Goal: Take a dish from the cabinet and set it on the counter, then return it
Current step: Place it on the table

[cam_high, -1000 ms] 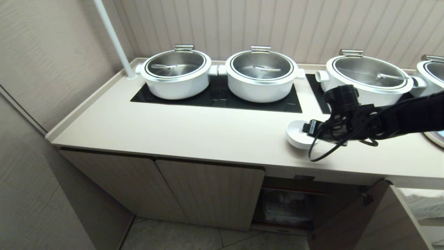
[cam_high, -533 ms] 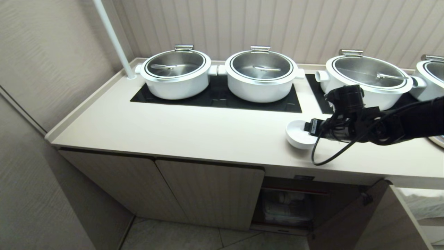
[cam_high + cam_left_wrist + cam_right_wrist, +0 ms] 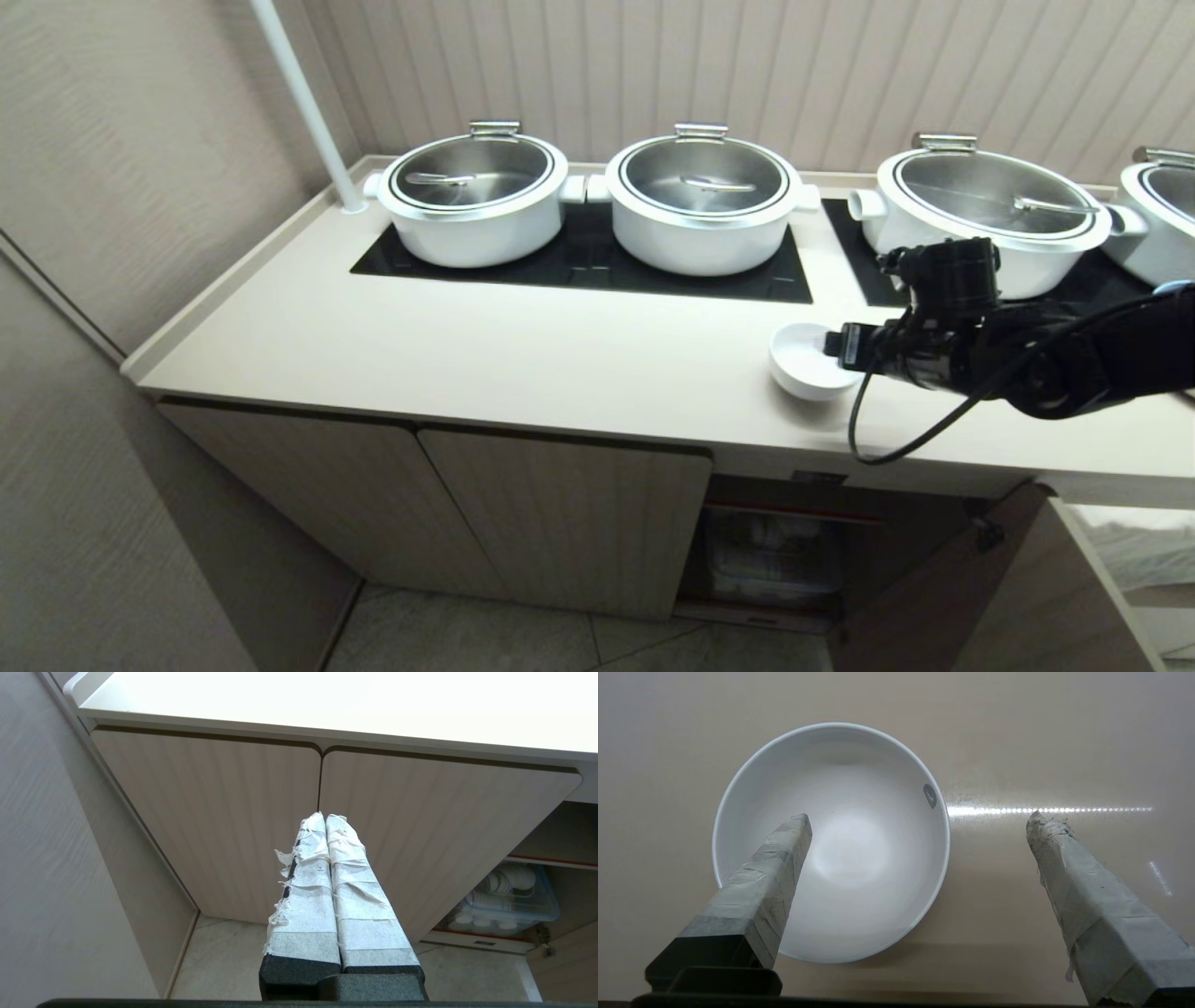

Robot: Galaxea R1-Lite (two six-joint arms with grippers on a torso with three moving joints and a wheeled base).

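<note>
Dish: we see the dish (image 3: 805, 359) standing upright on the counter (image 3: 523, 359), near the front edge, at about 4 o'clock from the middle pot (image 3: 702, 198) in the head view.
Right gripper: our right gripper (image 3: 920, 858) hangs over the bowl with its jaws spread wide and holding nothing; one taped finger (image 3: 782, 851) sits over the bowl's hollow, the other stands outside the rim at about 3 o'clock of it in the wrist view.
Left gripper: our left gripper (image 3: 327, 835) is parked low in front of the shut cabinet doors (image 3: 210, 826), its taped fingers pressed together on nothing.
Cabinet: we see the cabinet (image 3: 784, 551) open below the dish, roughly at its 6 o'clock, with a clear tub of crockery (image 3: 509, 896) on the red-edged shelf.
Stage: we judge the set-down done and the return not yet begun.
Risk, grip: we could close on the thin glossy rim off-centre, and the bowl may slip or tip out of the taped fingers.
Risk, push: a finger coming down on the wall could shove the bowl toward the front edge, which is close.
Risk, cable: our loose wrist cable (image 3: 887, 439) droops just beside the bowl and could drag it.
Risk, return: we may knock the bowl on the counter's underside or the open door (image 3: 943, 597) on the way in.
</note>
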